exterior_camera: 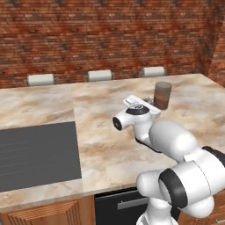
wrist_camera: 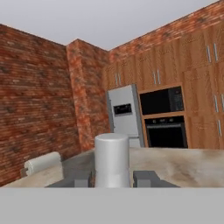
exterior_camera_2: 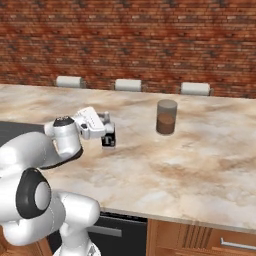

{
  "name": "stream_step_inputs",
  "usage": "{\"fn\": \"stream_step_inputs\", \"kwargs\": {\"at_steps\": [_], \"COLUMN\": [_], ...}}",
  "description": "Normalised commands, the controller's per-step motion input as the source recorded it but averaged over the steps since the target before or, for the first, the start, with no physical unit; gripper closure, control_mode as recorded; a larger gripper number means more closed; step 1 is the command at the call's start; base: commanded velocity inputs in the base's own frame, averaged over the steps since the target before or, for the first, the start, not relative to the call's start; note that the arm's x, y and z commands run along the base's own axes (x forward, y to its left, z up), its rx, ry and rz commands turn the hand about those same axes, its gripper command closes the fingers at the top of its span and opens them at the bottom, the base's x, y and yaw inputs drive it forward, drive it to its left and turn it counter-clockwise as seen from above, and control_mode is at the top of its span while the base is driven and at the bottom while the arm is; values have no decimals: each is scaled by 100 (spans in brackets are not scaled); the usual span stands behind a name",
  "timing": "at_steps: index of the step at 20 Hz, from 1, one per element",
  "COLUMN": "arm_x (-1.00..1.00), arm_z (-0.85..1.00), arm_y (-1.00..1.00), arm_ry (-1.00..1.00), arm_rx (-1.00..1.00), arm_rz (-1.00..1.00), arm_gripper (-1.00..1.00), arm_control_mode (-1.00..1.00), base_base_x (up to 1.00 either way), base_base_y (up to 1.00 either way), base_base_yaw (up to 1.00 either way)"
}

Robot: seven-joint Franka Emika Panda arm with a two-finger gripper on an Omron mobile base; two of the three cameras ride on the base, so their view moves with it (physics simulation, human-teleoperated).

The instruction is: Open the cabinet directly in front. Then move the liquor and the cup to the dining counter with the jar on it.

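Beige veined dining counter (exterior_camera_2: 200, 165) under brick wall: liquor (exterior_camera_2: 108, 138) upright at nine o'clock of jar (exterior_camera_2: 166, 116), nearby yet apart, its pale cap clenched by the gripper (exterior_camera_2: 108, 131), likely being set down upright for release.

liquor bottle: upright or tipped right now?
Upright. In the hand view the liquor cap stands vertical between the gripper fingers; the right base view shows its base on the dining counter.
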Motion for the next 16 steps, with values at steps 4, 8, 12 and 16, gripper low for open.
{"fn": "stream_step_inputs", "kwargs": {"at_steps": [4,8,12,16], "arm_x": [20,4,7,8], "arm_z": [-33,-38,-38,-22], "arm_y": [6,6,4,0], "arm_ry": [-2,0,0,-5], "arm_rx": [0,0,0,0], "arm_rz": [0,0,0,0], "arm_gripper": [100,100,-100,-100], "arm_control_mode": [-100,-100,-100,-100], "base_base_x": [0,0,0,0], "base_base_y": [0,0,0,0], "base_base_yaw": [0,0,0,0]}}
